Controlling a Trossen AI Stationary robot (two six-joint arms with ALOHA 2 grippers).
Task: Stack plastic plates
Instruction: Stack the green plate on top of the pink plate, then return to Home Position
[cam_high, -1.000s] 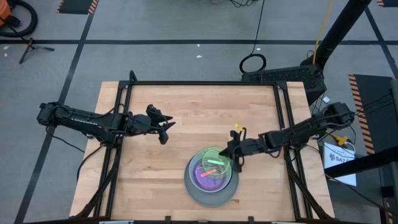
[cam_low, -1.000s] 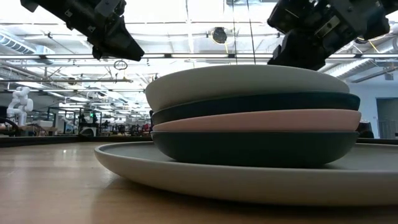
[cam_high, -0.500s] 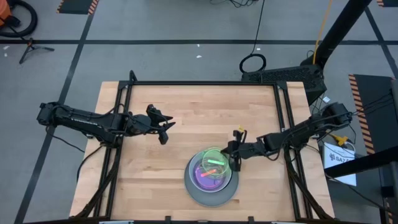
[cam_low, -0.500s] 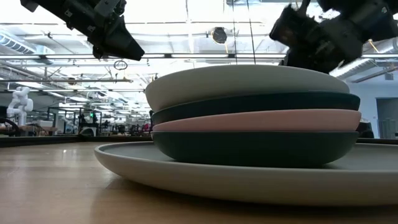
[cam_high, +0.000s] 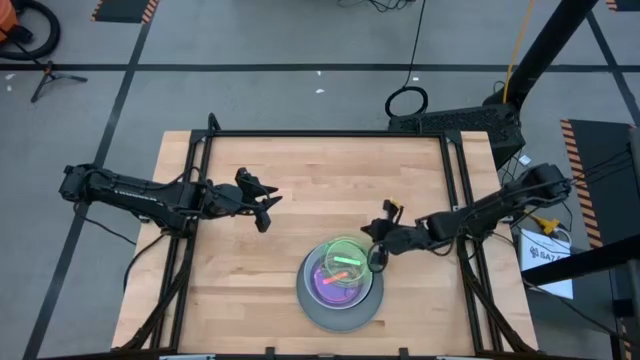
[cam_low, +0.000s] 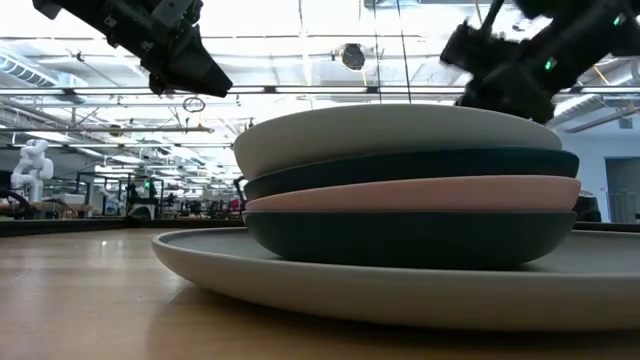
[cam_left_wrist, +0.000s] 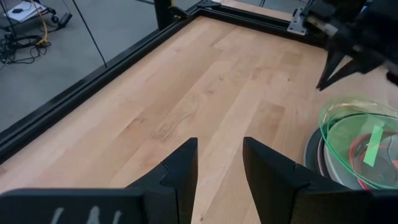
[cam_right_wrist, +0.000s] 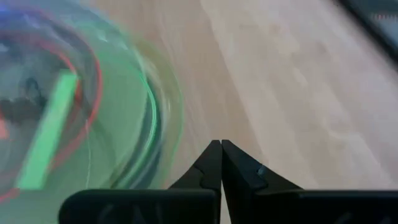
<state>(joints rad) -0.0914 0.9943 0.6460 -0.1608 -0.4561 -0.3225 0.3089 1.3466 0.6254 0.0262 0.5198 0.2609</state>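
The plastic plates stand in one stack (cam_high: 340, 280) near the table's front middle. A large grey plate (cam_low: 300, 275) is at the bottom and smaller dark teal, pink and cream ones lie on it; a translucent green plate (cam_left_wrist: 357, 134) shows on top. My right gripper (cam_high: 378, 260) is shut, just right of the stack's rim and above the table. In the right wrist view bare wood shows between its tips (cam_right_wrist: 220, 148) and the green rim (cam_right_wrist: 158, 118). My left gripper (cam_high: 268, 210) hangs open over the table's left half, far from the stack.
Bare wooden tabletop (cam_high: 320, 180) lies behind and to both sides of the stack. A black frame rail (cam_left_wrist: 93, 87) runs along the table's edges. Cables and a stand (cam_high: 455, 115) sit on the floor beyond the far right corner.
My right gripper has turned at the wrist beside the stack's right rim, staying shut and nearly in place. The stack has not moved.
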